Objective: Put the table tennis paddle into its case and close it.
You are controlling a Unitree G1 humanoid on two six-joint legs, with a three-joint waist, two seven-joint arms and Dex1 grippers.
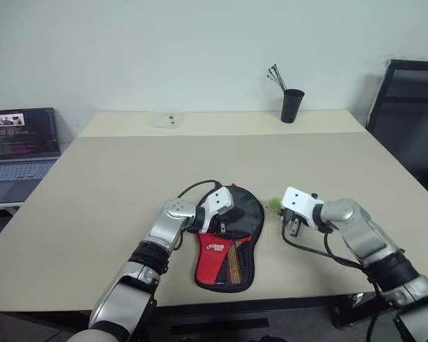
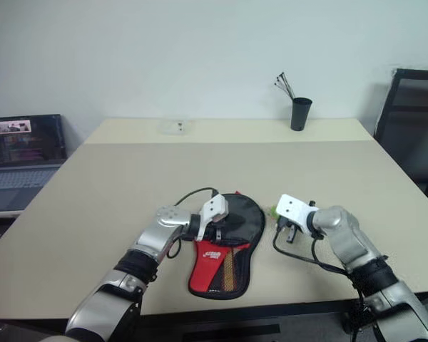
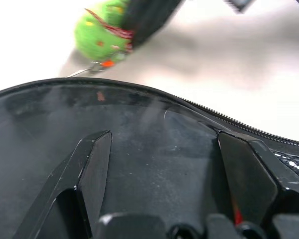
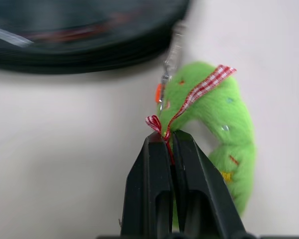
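Note:
The case (image 1: 227, 251) lies flat near the table's front edge. It is paddle-shaped, black at the round end and red toward the handle end, with a white logo. My left gripper (image 1: 227, 218) is open, its two fingers spread on the case's black face (image 3: 154, 164). The green fuzzy zipper tag (image 4: 224, 124) with a red checked ribbon hangs off the case's right side (image 1: 274, 204). My right gripper (image 4: 167, 137) is shut on that tag at the ribbon, just right of the case. The table tennis paddle is hidden.
A black cup (image 1: 292, 105) with thin sticks stands at the table's far edge, and a small clear item (image 1: 167, 120) lies at the back left. An open laptop (image 1: 18, 142) sits off the table's left side. A black chair (image 1: 410, 114) stands at the right.

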